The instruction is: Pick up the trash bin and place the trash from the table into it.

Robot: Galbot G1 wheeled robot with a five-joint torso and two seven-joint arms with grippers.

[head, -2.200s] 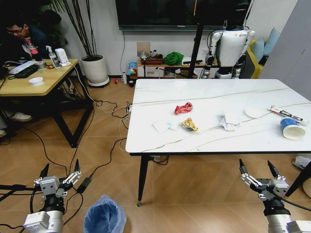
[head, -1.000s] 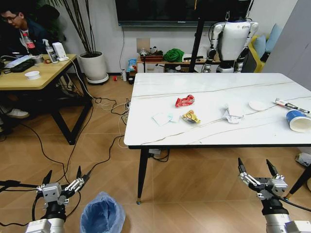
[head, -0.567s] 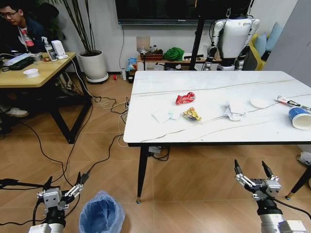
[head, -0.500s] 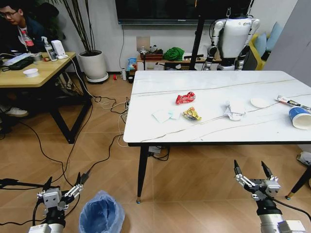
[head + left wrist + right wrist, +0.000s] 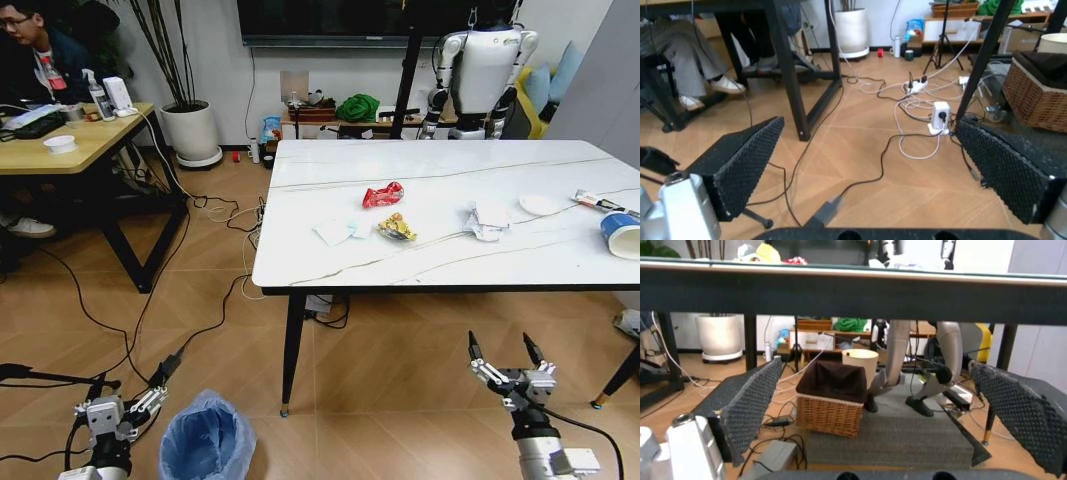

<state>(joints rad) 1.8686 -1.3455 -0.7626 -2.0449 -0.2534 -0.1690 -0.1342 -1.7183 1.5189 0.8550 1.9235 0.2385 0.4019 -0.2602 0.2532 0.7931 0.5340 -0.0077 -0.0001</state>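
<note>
trash bin [image 5: 207,442] beside left end effector [image 5: 113,409]

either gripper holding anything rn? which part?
Nothing held. Left gripper and right gripper are both open and empty, low over the floor; the trash bin stands untouched.

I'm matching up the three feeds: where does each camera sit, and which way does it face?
Head: high up, looking down at the table, the trash bin, the left gripper and right gripper.
Left wrist: low, facing across the floor, between open fingers.
Right wrist: below table height, between open fingers.
Shared: white plant pot.
</note>
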